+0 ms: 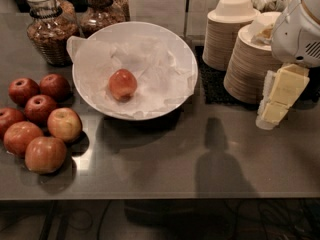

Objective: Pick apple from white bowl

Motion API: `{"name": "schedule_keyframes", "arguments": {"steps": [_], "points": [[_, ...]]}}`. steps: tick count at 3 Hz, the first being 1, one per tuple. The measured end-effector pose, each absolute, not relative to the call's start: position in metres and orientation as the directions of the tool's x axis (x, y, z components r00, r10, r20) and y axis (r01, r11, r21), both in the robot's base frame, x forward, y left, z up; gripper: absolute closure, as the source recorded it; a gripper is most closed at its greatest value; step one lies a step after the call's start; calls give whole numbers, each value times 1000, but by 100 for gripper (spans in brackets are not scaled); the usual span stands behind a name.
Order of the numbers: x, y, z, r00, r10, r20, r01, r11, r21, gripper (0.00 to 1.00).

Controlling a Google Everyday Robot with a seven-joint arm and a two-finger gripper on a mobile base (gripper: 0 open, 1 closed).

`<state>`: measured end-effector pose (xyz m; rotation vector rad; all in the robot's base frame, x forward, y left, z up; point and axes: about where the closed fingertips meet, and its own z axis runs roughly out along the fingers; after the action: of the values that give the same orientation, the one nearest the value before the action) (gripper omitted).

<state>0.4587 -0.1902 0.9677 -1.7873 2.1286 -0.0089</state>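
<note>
The apple (122, 83), light orange-red with a pale blush, lies alone on the crumpled white paper in the middle of the white bowl (172, 44). The bowl stands on the grey table at the upper centre. My gripper (274, 109), with yellowish pads on a white arm (300, 31), hangs at the right edge of the view. It points down-left above the table, well to the right of the bowl and apart from the apple. It holds nothing that I can see.
Several darker red apples (37, 129) and a yellow-sided one (64, 124) lie left of the bowl. Two glass jars (47, 26) stand behind it. Two stacks of beige disposable bowls (250, 49) stand just behind my gripper.
</note>
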Motion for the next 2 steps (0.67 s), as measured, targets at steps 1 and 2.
{"name": "schedule_keyframes", "arguments": {"steps": [1, 2], "points": [[476, -156, 964, -61, -955, -289, -967, 128, -220, 0], [477, -155, 964, -59, -955, -289, -967, 126, -221, 19]]}}
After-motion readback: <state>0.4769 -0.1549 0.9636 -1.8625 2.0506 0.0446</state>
